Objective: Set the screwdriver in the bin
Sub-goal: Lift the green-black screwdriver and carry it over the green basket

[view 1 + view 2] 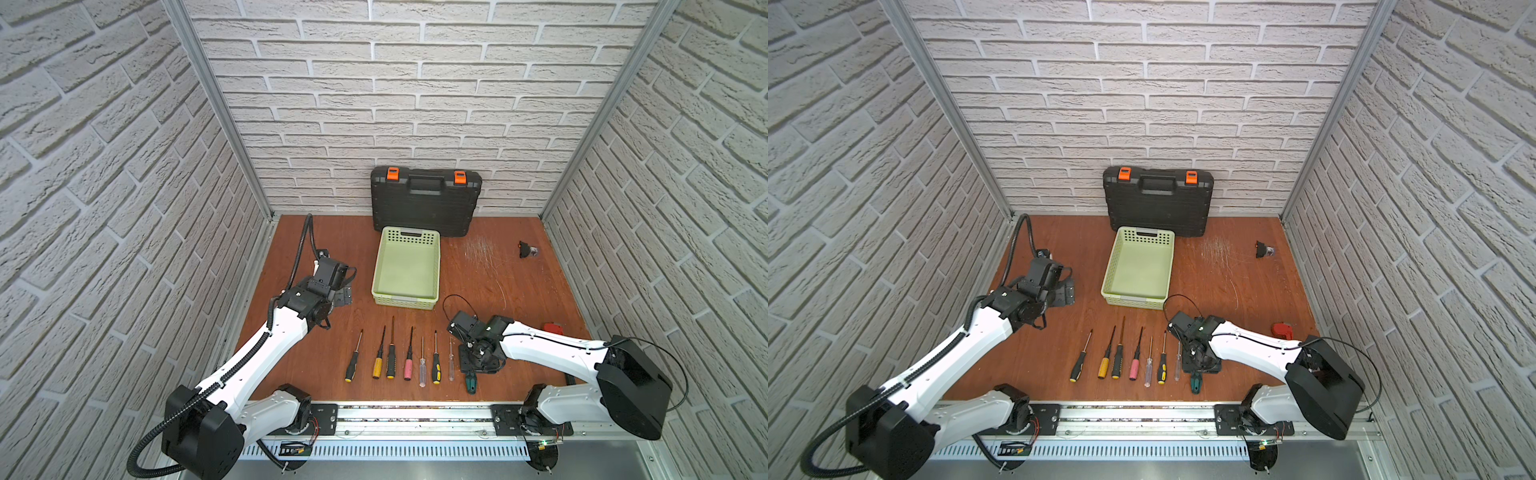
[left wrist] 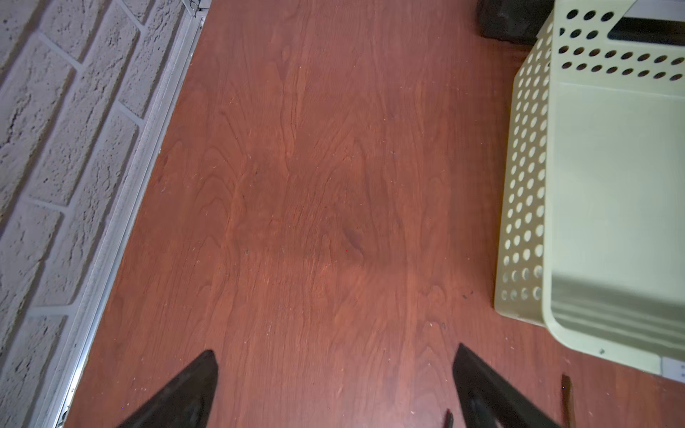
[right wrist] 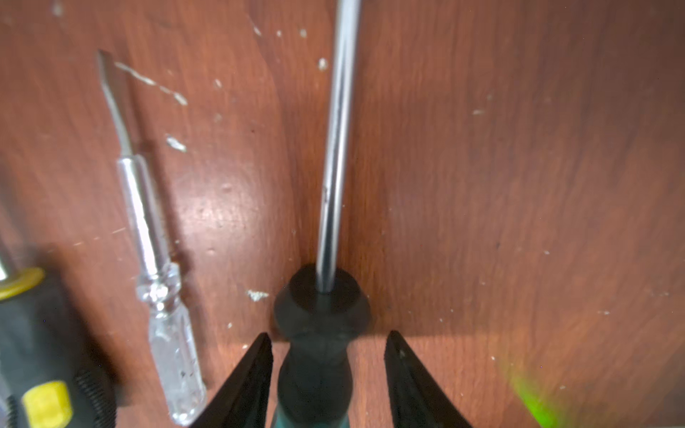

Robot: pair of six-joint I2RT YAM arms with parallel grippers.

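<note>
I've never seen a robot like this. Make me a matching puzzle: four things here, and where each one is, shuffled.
1 bin
2 toolcase
3 green-handled screwdriver
4 left gripper

A against the back wall
B between the open jaws of the right gripper
C open, above bare table
D just in front of the toolcase

Pairs: 1-D, 2-A, 3-B, 4-C

I count eight screwdrivers (image 1: pixel 409 365) in one row in front of the bin (image 1: pixel 405 302). There is one bin, one black toolcase (image 1: pixel 424 208) behind it, and two robot arms (image 1: pixel 266 353).
</note>
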